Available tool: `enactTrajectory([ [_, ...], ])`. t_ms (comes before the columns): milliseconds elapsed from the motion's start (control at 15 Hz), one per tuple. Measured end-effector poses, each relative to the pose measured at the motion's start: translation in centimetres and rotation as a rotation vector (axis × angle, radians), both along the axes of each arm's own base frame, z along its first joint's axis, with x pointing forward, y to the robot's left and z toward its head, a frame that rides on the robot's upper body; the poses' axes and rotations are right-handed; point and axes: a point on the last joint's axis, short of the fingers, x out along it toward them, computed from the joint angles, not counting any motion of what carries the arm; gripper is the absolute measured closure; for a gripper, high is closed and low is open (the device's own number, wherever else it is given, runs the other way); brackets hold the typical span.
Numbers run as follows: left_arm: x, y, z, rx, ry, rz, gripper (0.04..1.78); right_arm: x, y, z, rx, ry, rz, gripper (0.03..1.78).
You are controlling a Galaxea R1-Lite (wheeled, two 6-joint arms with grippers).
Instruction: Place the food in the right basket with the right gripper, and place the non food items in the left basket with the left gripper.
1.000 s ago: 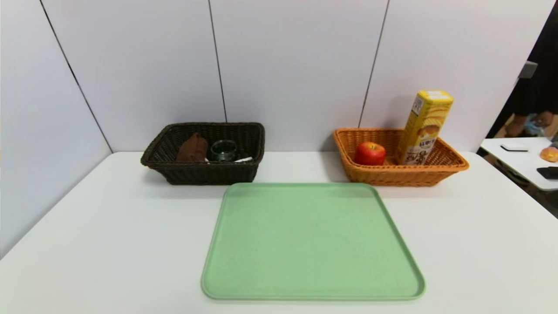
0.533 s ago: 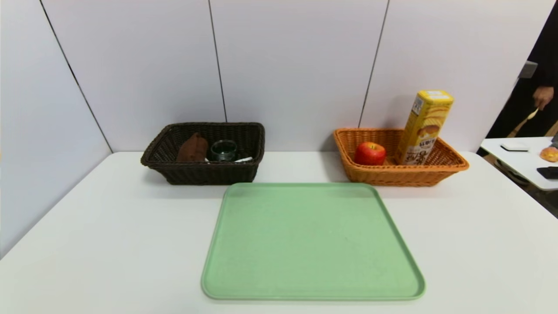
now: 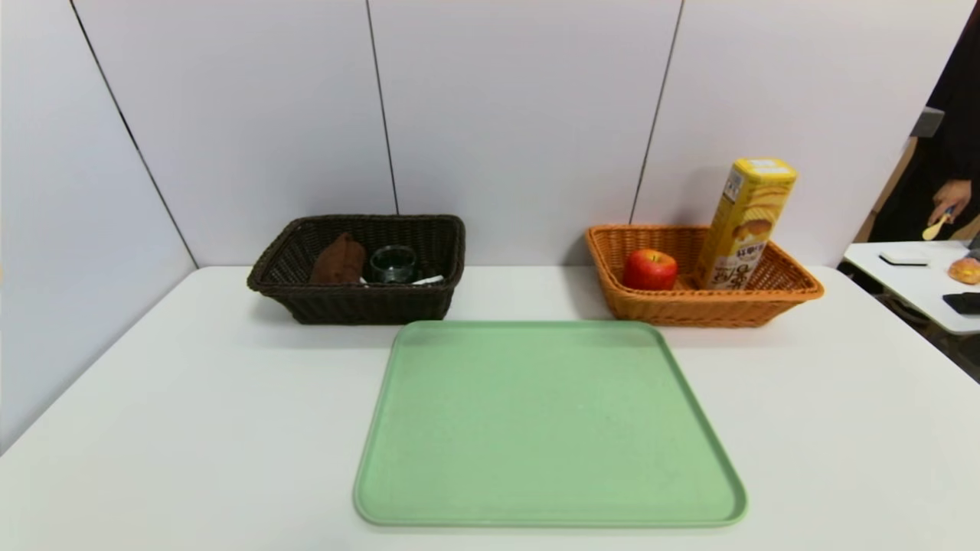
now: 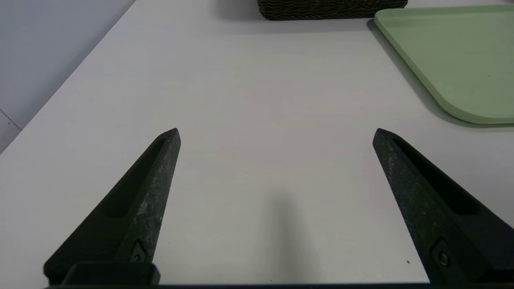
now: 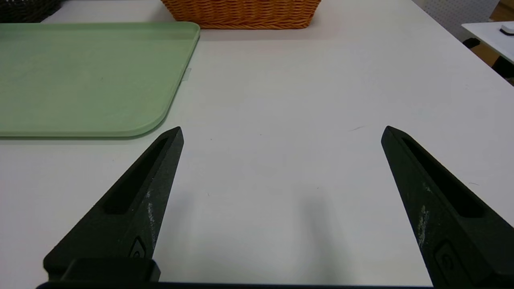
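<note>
Wicker baskets' contents show only from the head view: the dark left basket (image 3: 357, 269) holds a brown item (image 3: 338, 261) and a glass jar (image 3: 393, 263); the orange right basket (image 3: 700, 275) holds an apple (image 3: 649, 269) and a yellow snack box (image 3: 746, 222). Only the wrist views show the left gripper (image 4: 277, 134) and right gripper (image 5: 282, 132), both spread wide over the white table (image 3: 153, 413) beside the green tray (image 3: 547, 425)

The flat white desk (image 3: 191, 398) carries three things directly. A pale green rectangular plastic tray with rounded corners (image 3: 547, 421) lies at its middle, nearest the robot. Behind it, toward the wall, a dark brown woven wicker basket (image 3: 360, 300) stands on the left and an orange woven wicker basket (image 3: 700, 306) on the right, well apart.
</note>
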Motion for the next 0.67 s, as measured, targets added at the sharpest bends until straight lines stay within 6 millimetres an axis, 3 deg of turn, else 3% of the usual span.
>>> enactTrajectory([
  [667, 0.0, 0.0, 0.0, 0.0, 0.001, -0.001, 0.13, 0.04, 0.0, 0.01, -0.001, -0.009, -0.001, 0.11],
])
